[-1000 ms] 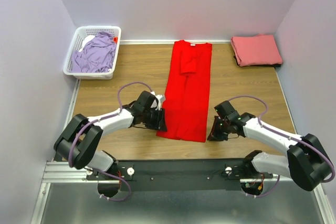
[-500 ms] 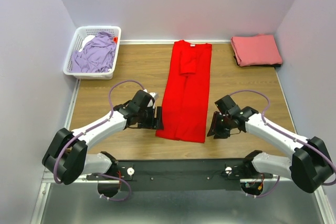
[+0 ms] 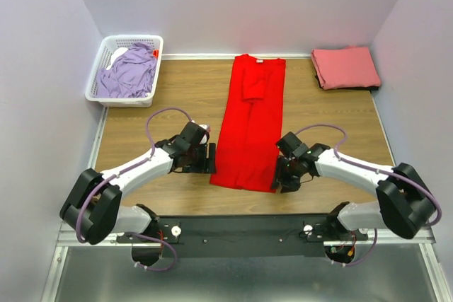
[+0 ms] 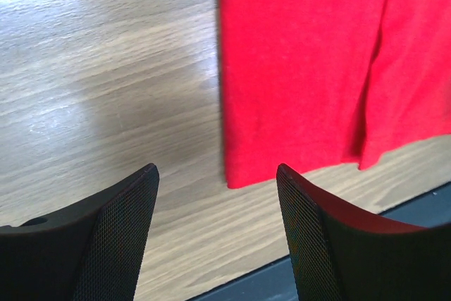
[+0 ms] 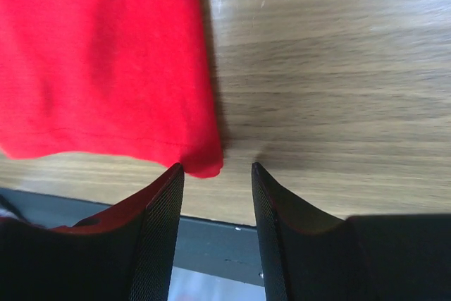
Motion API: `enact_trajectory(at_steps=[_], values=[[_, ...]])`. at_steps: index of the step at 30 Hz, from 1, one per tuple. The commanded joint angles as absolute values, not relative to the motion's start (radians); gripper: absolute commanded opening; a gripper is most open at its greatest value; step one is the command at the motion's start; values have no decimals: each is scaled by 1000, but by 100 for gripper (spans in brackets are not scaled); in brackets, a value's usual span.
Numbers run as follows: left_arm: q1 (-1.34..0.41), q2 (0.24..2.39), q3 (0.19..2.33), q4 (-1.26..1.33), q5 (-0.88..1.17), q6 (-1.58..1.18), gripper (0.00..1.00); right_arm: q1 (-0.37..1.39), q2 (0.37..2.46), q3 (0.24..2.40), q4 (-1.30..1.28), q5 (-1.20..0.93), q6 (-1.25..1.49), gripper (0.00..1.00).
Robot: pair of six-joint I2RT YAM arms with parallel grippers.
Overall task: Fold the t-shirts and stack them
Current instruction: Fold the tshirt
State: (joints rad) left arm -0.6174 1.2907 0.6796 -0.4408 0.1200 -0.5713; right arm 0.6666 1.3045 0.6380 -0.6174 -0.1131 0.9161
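Note:
The red t-shirt (image 3: 249, 125) lies flat mid-table, folded into a long narrow strip, collar at the far end. My left gripper (image 3: 209, 158) stands open beside its near left corner, nothing between the fingers; in the left wrist view that gripper (image 4: 218, 174) faces the red hem corner (image 4: 296, 68). My right gripper (image 3: 282, 177) is open at the near right corner; in the right wrist view it (image 5: 217, 168) has the red corner (image 5: 106, 61) just ahead of its left fingertip (image 5: 165, 195). A folded salmon-pink t-shirt (image 3: 345, 67) lies at the back right. A lavender t-shirt (image 3: 131, 70) is bunched in the basket.
A white lattice basket (image 3: 95, 84) stands at the back left. Walls close the table on the left, back and right. The dark mounting rail (image 3: 241, 231) runs along the near edge, just behind both grippers.
Both grippers have opened wider. The left one drew slightly away from the shirt's near left corner. The right arm swung left, up to the near right corner. The shirt has not moved.

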Motion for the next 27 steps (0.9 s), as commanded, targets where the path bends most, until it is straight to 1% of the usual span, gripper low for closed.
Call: enact_trajectory(at_steps=[1,5,6,14,17,18,21,22,23,25,27], values=[[-623,1313,709,-443,78,-575,76,724,1359,672,-603,-25,976,50],[-624,1319,710,-442,74,-571,76,752,1404,686,-607,-6,982,49],[-624,1322,709,-443,74,-569,76,753,1411,687,-609,27,985,48],[-624,1348,712,-443,74,-554,76,762,1424,687,-630,101,991,44],[-626,1356,712,-443,72,-551,75,762,1431,683,-634,113,986,38],[-629,1359,715,-443,74,-551,76,762,1434,680,-635,110,982,32],[-634,1370,718,-449,80,-546,75,762,1431,672,-643,97,965,18],[-640,1373,721,-452,80,-546,75,761,1424,664,-652,101,959,10],[-643,1379,721,-454,81,-545,75,762,1407,660,-656,101,957,7],[-652,1385,724,-457,84,-543,75,762,1387,649,-663,103,954,1],[-666,1396,729,-465,89,-546,75,762,1370,638,-666,89,953,1]])
